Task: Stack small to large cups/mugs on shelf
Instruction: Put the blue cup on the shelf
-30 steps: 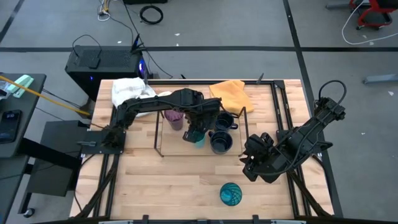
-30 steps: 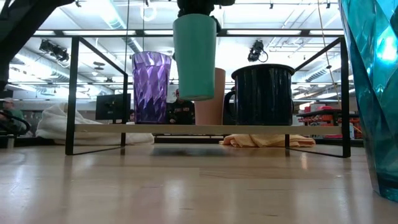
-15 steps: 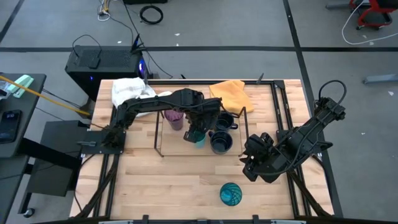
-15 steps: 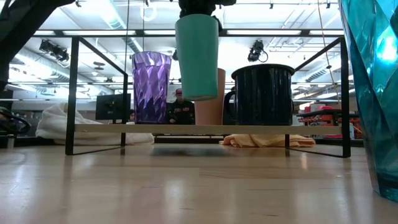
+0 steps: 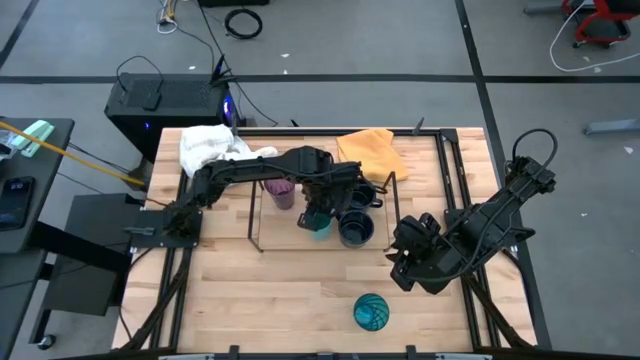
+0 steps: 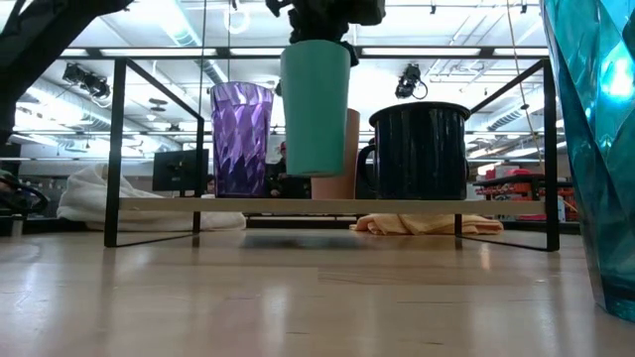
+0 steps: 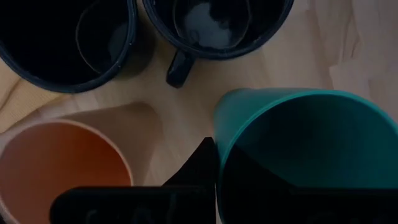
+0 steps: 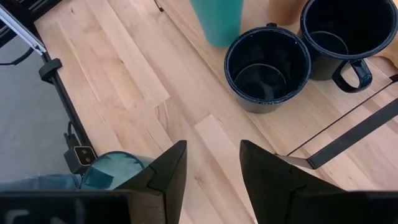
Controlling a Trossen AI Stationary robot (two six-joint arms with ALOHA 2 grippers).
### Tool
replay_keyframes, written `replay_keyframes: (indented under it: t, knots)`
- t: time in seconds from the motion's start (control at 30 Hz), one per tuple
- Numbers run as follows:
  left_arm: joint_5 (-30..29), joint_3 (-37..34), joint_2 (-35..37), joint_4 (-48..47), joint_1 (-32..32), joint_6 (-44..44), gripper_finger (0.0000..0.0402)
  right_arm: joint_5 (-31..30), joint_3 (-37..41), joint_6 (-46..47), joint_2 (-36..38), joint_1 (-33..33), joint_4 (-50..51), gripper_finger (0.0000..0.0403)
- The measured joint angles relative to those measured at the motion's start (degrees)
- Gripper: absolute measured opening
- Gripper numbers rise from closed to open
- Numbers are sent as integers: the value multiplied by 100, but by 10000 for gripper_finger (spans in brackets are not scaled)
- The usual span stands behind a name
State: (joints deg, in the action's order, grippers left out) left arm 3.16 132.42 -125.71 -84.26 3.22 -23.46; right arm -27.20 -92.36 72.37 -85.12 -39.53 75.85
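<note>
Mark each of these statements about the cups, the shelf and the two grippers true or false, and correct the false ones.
1. The left gripper holds the small teal cup above the shelf. True.
2. The purple tumbler lies tipped on its side. False: it stands upright on the shelf.
3. The right gripper grips a navy mug. False: it is open and empty, away from the shelf.
4. The larger patterned teal cup sits on the table, off the shelf. True.
5. The orange cup stands beside the held teal cup. True.

Robotics lab: floor cables, ceiling striplights.
</note>
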Motion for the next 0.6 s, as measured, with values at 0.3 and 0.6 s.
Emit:
replay_keyframes:
  t: [0.3, 0.6]
  knots:
    - [161, 0, -52, 197, -32, 71, 9, 0, 0, -1, 0, 0, 41, 155]
    - [163, 2, -132, 161, -30, 76, 9, 0, 0, -4, 0, 0, 40, 155]
